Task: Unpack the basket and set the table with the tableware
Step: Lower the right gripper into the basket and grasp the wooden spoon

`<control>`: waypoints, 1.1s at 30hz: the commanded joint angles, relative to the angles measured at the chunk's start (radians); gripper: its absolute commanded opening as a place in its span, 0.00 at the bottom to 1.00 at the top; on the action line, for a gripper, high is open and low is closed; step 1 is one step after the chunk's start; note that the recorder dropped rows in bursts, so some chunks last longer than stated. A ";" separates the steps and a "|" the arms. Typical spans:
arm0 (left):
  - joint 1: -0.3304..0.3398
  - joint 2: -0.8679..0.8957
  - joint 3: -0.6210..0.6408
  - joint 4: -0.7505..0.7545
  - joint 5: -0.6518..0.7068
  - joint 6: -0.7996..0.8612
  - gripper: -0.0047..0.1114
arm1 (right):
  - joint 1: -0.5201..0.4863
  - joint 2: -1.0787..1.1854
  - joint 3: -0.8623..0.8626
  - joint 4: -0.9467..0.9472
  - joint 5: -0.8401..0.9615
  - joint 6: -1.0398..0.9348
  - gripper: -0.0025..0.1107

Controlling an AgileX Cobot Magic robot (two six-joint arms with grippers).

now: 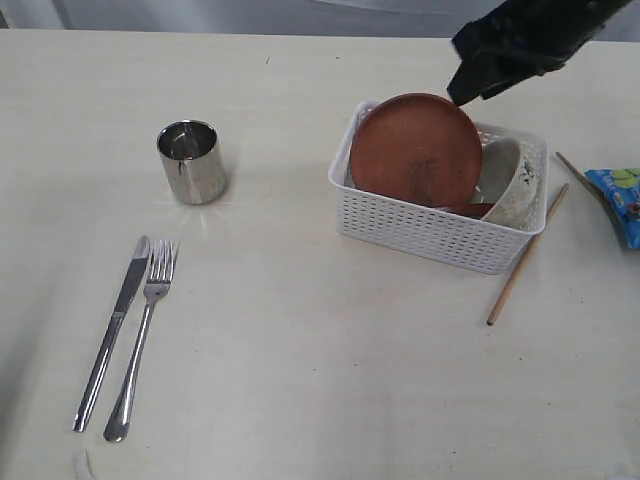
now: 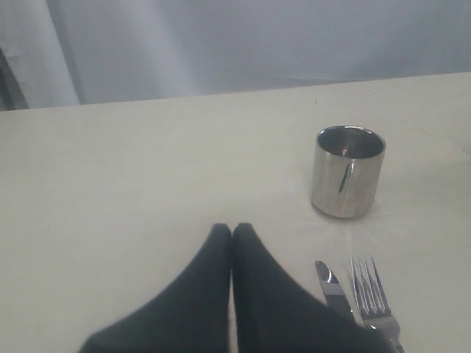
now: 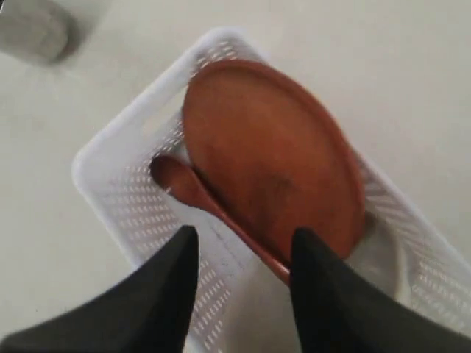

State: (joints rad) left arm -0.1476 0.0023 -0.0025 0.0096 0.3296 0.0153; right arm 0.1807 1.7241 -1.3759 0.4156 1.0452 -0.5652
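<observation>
The white basket (image 1: 420, 228) stands at the right of the table (image 1: 300, 350). A brown plate (image 1: 415, 150) leans tilted inside it, with the speckled bowl (image 1: 515, 185) beside it. The wooden spoon (image 3: 191, 187) lies in the basket under the plate (image 3: 272, 154). My right gripper (image 3: 246, 243) hovers open above the basket (image 3: 118, 158), its fingers (image 1: 470, 85) over the plate's far rim. Steel cup (image 1: 191, 161), knife (image 1: 112, 325) and fork (image 1: 145, 330) lie on the left. Two chopsticks (image 1: 525, 258) lie right of the basket. My left gripper (image 2: 232, 229) is shut, empty, well away from the cup (image 2: 347, 170).
A blue chip bag (image 1: 620, 200) lies at the right edge of the table. In the left wrist view the knife (image 2: 331, 283) and fork (image 2: 372, 290) lie close beside my left gripper's fingers. A grey wall runs behind the table's far edge.
</observation>
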 commanded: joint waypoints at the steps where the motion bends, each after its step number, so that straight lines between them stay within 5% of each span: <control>1: -0.006 -0.002 0.002 -0.002 -0.008 -0.004 0.04 | 0.164 0.022 -0.006 -0.149 0.006 -0.145 0.37; 5: -0.006 -0.002 0.002 -0.002 -0.008 -0.004 0.04 | 0.327 0.079 -0.006 -0.513 -0.010 -0.099 0.37; 20: -0.006 -0.002 0.002 -0.002 -0.008 -0.004 0.04 | 0.372 0.270 -0.006 -0.582 0.033 -0.287 0.37; 25: -0.006 -0.002 0.002 -0.002 -0.008 -0.004 0.04 | 0.374 0.313 -0.006 -0.621 0.015 -0.238 0.53; 30: -0.006 -0.002 0.002 -0.002 -0.008 -0.004 0.04 | 0.374 0.336 -0.006 -0.631 0.002 -0.231 0.41; 33: -0.006 -0.002 0.002 -0.002 -0.008 -0.004 0.04 | 0.374 0.351 -0.006 -0.640 -0.007 -0.231 0.24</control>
State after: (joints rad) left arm -0.1476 0.0023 -0.0025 0.0096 0.3296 0.0153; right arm 0.5530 2.0648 -1.3797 -0.2076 1.0534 -0.8024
